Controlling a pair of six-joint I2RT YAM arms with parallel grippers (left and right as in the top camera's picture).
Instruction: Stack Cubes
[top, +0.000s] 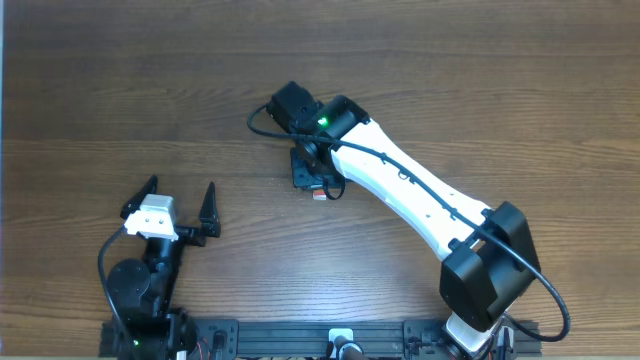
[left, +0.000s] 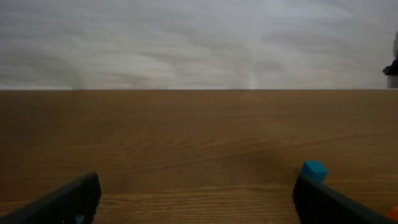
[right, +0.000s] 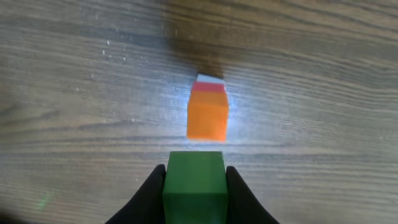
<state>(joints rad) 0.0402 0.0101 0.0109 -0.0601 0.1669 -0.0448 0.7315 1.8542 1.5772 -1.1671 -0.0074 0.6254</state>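
Stacking cubes on wooden desk.
Right jaws grasping green cube near orange cube, desk middle; left jaws released, blue cube nearby.

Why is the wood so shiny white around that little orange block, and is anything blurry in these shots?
Right wrist view: light glares off the table around the orange cube, with a dark shadow on its far side; the green cube in the right pincer looks dimmer. Left wrist view: hazy overall, the blue cube clear-edged. Top view: evenly lit, wood grain crisp.
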